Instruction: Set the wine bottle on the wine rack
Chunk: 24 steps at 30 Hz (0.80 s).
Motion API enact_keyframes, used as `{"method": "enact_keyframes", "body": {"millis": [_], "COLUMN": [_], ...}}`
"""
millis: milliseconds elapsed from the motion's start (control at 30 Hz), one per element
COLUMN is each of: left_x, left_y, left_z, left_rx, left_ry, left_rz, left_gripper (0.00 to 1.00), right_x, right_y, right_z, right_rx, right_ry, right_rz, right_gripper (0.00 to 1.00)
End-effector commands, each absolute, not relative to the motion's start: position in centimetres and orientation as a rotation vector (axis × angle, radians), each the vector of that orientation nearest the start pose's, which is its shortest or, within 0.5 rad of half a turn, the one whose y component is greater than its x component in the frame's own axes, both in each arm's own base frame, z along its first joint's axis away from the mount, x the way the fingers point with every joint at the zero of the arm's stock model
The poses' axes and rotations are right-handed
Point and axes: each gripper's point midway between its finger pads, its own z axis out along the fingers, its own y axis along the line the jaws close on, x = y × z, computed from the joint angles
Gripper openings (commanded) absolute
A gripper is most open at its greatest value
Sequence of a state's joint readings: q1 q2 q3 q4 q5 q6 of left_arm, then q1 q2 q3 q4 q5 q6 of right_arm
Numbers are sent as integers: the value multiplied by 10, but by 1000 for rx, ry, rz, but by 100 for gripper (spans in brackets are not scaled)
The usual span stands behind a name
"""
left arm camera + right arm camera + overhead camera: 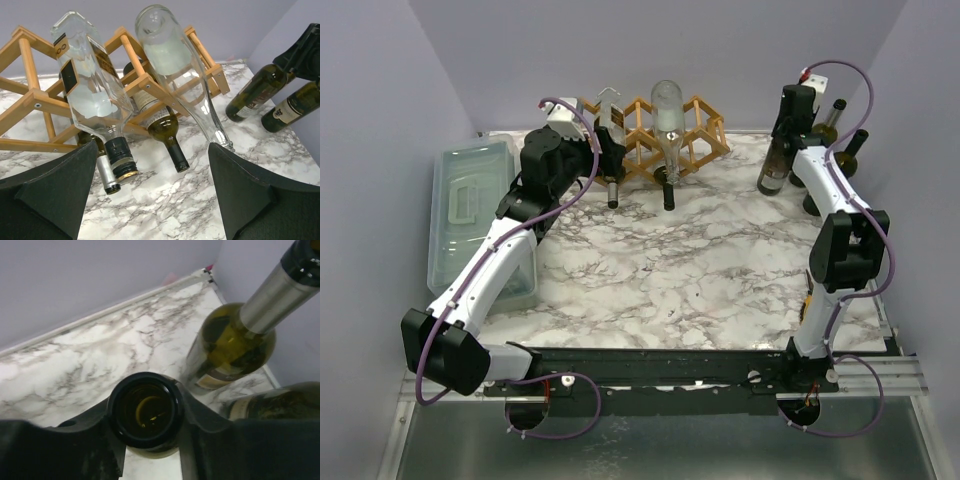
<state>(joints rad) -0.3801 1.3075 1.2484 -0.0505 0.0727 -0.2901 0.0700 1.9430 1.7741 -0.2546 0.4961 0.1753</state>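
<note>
The wooden wine rack (698,128) stands at the back centre of the marble table and shows in the left wrist view (35,95). It holds two clear bottles (90,95) (175,60) and two dark bottles (162,127), necks pointing toward me. My left gripper (610,158) is open and empty just in front of the rack's left end, its fingers (65,185) spread wide. My right gripper (792,118) is shut on the open neck (145,407) of an upright dark green wine bottle (775,170) at the back right.
Two more green wine bottles (830,122) (850,155) stand right of the held one, close to the right wall, and show in the right wrist view (232,345). A grey-green lidded plastic box (470,200) lies along the left edge, beside the left arm.
</note>
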Motion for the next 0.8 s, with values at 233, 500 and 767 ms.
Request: {"method": "enact_keyframes", "body": {"millis": [233, 500, 767], "left_x": [395, 382, 342], "left_y": [-212, -231, -286], "left_z": [351, 364, 365], "left_rx": [229, 274, 507], "left_ry": [1686, 1634, 1538], "left_rz": [-695, -842, -868], "left_gripper": [92, 91, 91], "right_x": [506, 444, 376], "right_y": [-18, 58, 135], "right_z": [240, 241, 247], "right_rx": [365, 290, 194], "right_ry": [1982, 2061, 2115], "right_rz": [-247, 88, 621], "right_gripper": [10, 1, 1]}}
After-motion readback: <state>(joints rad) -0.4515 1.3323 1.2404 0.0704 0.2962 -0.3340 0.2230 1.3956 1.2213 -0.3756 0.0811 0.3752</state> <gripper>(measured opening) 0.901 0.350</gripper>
